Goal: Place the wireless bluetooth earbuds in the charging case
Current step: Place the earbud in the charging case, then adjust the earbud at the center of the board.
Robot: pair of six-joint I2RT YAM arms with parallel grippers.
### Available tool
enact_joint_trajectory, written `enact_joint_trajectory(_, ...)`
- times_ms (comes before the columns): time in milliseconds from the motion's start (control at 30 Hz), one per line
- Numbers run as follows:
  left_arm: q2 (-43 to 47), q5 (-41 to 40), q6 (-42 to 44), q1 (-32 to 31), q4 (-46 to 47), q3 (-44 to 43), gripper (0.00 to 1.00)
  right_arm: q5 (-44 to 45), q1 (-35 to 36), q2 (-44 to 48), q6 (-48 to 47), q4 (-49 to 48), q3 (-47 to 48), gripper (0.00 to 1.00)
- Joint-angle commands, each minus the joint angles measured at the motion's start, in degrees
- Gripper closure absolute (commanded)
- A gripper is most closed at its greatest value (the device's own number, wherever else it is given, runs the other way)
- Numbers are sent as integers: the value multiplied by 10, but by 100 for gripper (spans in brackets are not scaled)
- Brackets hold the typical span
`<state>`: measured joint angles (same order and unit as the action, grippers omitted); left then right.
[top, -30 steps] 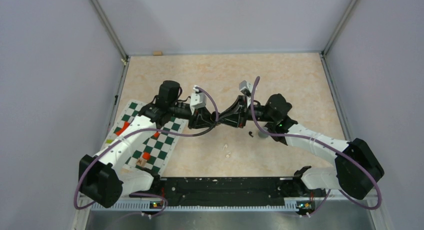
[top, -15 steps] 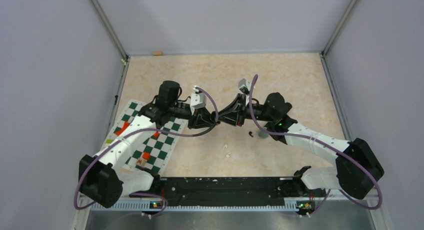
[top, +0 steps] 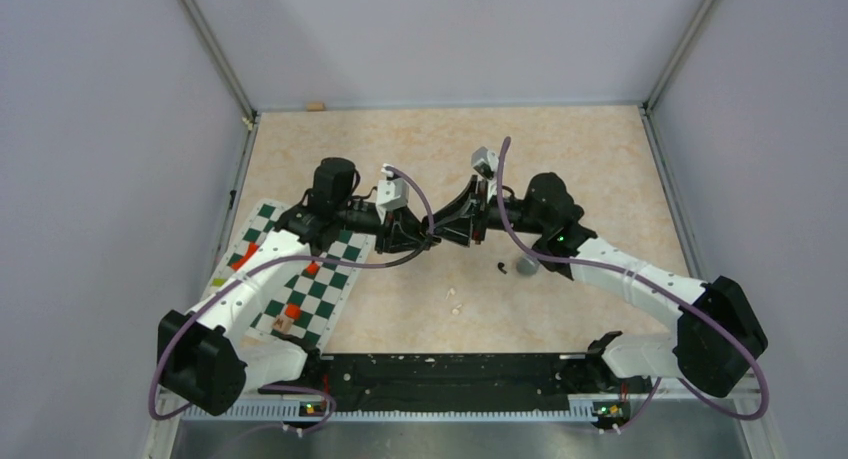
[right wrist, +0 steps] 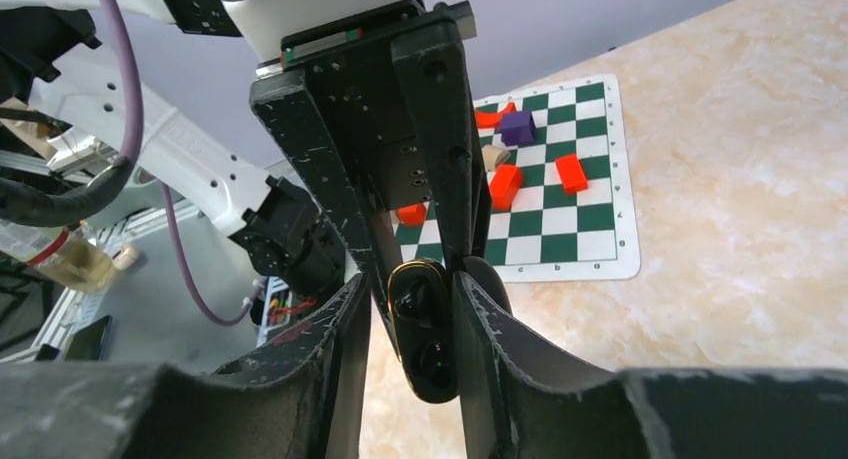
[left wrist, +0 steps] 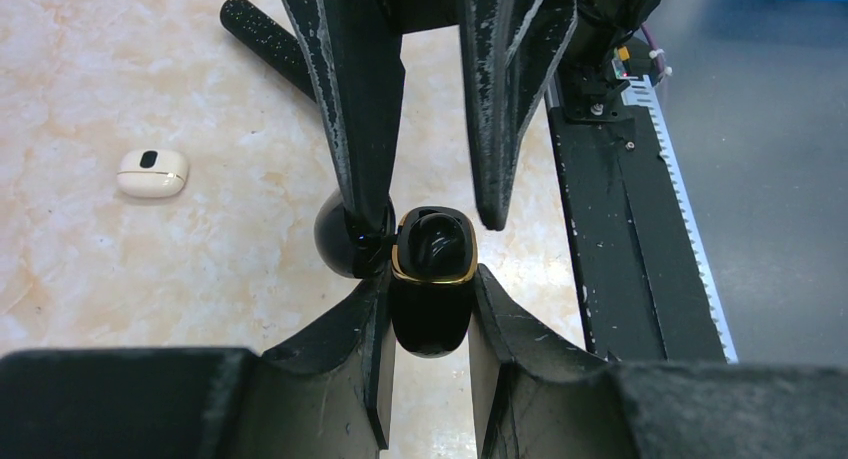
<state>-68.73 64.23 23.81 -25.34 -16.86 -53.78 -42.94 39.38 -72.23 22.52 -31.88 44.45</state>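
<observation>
My left gripper (left wrist: pixel 430 279) is shut on the black, gold-rimmed charging case (left wrist: pixel 432 319), held above the table with its lid (left wrist: pixel 335 239) swung open. A glossy black earbud (right wrist: pixel 412 297) sits in the case's upper socket; the lower socket is too dark to read. My right gripper (right wrist: pixel 413 279) straddles the case's open end, its jaws parted, with a gap on one side. In the top view both grippers, left (top: pixel 425 237) and right (top: pixel 445 234), meet mid-table. Tiny white earbuds (top: pixel 452 299) lie on the table near the front. A tiny black piece (top: pixel 499 269), earbud-like, lies to their right.
A green-and-white chess mat (top: pixel 300 279) with red blocks lies at the left. A grey round thing (top: pixel 525 266) sits under the right arm. A white oval piece (left wrist: pixel 152 172) and a black speckled rod (left wrist: pixel 265 39) lie on the table. A black rail (top: pixel 450 369) lines the near edge.
The right gripper's jaws have parted around the case. Both wrists have shifted slightly left and toward the back; the left gripper keeps its hold.
</observation>
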Motion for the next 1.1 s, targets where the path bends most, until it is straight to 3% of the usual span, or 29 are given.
enact_joint_trajectory(0, 25, 56, -38, 10, 51, -4, 100, -15, 0, 15, -33, 39, 51, 63)
enact_joint_trajectory(200, 37, 61, -60, 28, 73, 1, 100, -106, -9, 52, -98, 143, 112, 54)
enact_joint_trajectory(367, 55, 50, -176, 55, 208, 28, 100, -137, -45, 98, -185, 236, 146, 34)
enact_joint_trajectory(433, 66, 27, -234, 69, 268, 40, 100, -126, -66, 117, -240, 274, 146, 22)
enact_joint_trajectory(633, 98, -6, -311, 113, 300, 36, 100, 24, -108, 147, -442, 399, 119, 9)
enact_joint_trajectory(833, 129, -50, -488, 166, 582, 136, 100, 138, -123, 131, -542, 412, 35, 7)
enact_joint_trajectory(933, 137, -71, -492, 169, 641, 182, 100, 127, -123, 115, -540, 426, 22, 8)
enact_joint_trajectory(1067, 136, -39, -467, 170, 693, 244, 100, 121, -123, 99, -561, 443, 11, 9)
